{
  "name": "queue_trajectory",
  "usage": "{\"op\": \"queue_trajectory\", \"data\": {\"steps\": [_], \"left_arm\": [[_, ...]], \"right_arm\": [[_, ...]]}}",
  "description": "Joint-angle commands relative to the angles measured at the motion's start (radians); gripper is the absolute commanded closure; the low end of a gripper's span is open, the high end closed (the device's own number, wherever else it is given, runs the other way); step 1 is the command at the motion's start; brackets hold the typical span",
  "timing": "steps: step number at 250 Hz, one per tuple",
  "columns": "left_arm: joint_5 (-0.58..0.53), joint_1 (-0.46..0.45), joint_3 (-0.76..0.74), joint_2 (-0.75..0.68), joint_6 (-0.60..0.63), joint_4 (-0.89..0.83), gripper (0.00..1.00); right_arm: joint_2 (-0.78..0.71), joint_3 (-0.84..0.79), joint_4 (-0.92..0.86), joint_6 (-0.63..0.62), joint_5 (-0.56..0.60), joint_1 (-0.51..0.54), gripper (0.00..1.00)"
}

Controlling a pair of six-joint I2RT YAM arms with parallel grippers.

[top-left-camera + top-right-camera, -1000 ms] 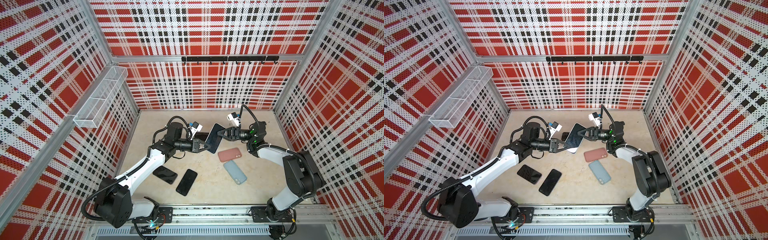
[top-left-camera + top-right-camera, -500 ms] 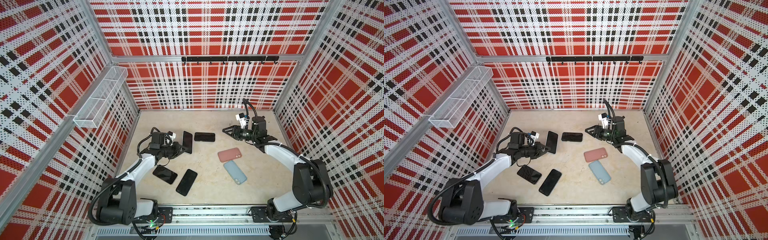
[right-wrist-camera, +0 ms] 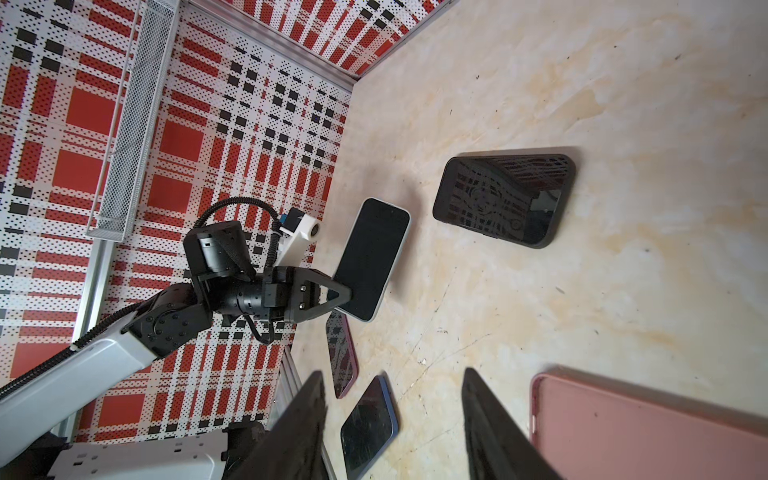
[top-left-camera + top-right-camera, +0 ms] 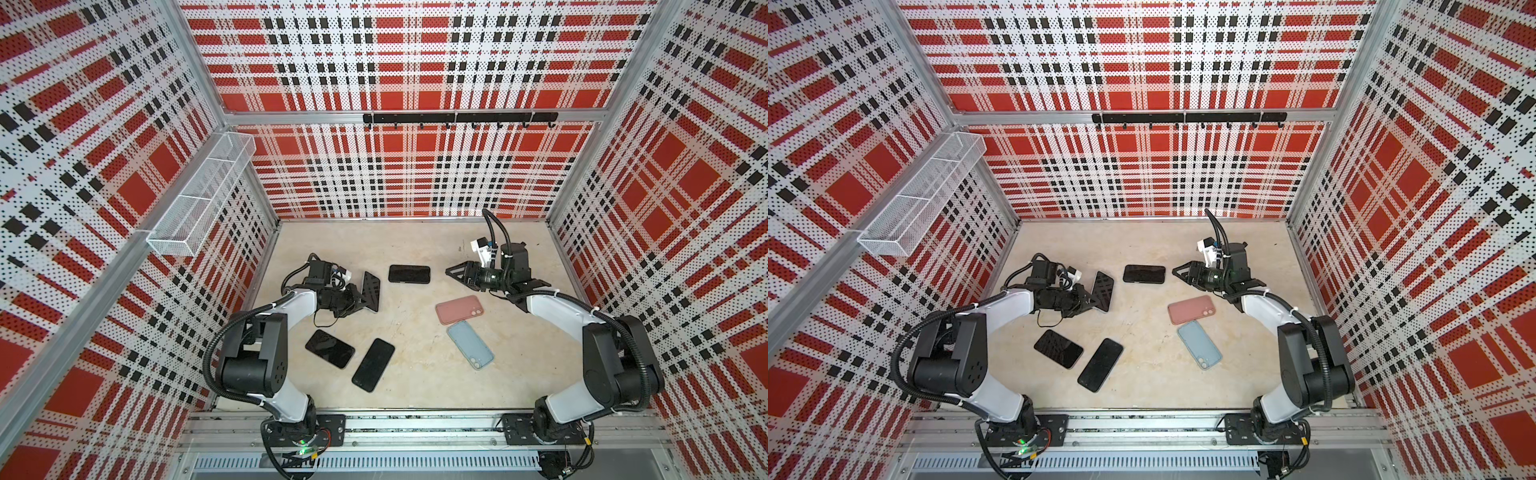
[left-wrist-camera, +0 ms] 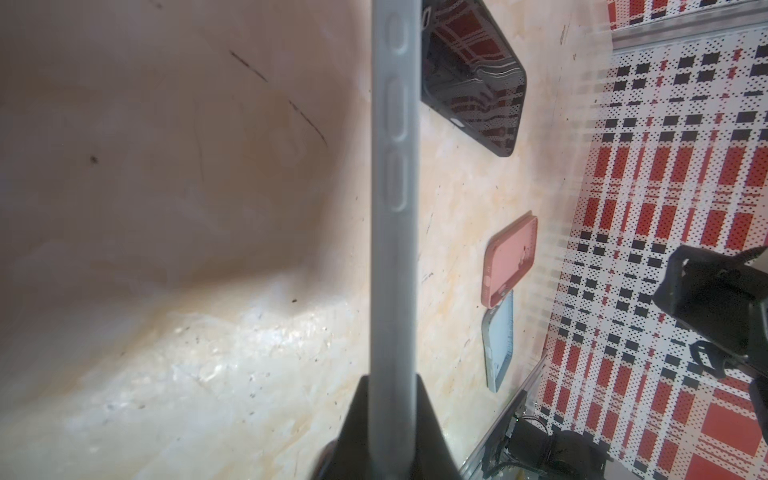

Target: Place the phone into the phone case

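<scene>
My left gripper (image 4: 362, 304) (image 5: 390, 384) is shut on a phone (image 4: 371, 289) with a dark screen, held on edge just above the table at the left. Its pale grey rim (image 5: 392, 166) has moulded button bumps, like a case round the phone; in the right wrist view the phone (image 3: 372, 257) shows a light border. My right gripper (image 4: 451, 272) (image 3: 392, 374) hangs open and holds nothing, at the right, beyond the pink case (image 4: 459, 309). A light blue case (image 4: 470, 345) lies just in front of the pink one.
A black phone (image 4: 409, 274) lies flat at the back middle, between the two grippers. Two more dark phones (image 4: 329, 349) (image 4: 373, 365) lie at the front left. A wire basket (image 4: 199, 199) hangs on the left wall, and the plaid walls close in the table.
A second ago both grippers met on the phone at the table's middle. The right gripper opened and drew back right; the left arm carried the phone left and low.
</scene>
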Motion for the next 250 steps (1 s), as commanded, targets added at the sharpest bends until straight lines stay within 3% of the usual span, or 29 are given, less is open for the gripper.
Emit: {"op": "queue_trajectory", "data": {"steps": [1, 73, 113, 137, 166, 250], "left_arm": [[0.005, -0.012, -0.01, 0.014, -0.016, 0.083, 1.0], [-0.04, -0.045, -0.042, 0.007, -0.038, 0.104, 1.0], [-0.069, -0.03, -0.036, 0.024, -0.031, 0.083, 0.92], [-0.097, -0.022, -0.034, 0.026, -0.028, 0.06, 0.78], [-0.134, -0.018, -0.031, 0.028, -0.017, 0.029, 0.73], [-0.247, 0.032, -0.03, 0.009, -0.011, -0.029, 0.69]], "right_arm": [[-0.018, -0.003, 0.039, -0.036, 0.008, 0.004, 0.47], [-0.008, -0.002, 0.042, -0.044, 0.008, 0.003, 0.47], [-0.017, -0.006, 0.036, -0.047, 0.01, 0.004, 0.47], [-0.027, -0.014, 0.037, -0.047, 0.014, 0.004, 0.46], [-0.035, -0.016, 0.033, -0.05, 0.019, 0.003, 0.46], [-0.071, -0.024, 0.021, -0.059, 0.031, 0.004, 0.46]]}}
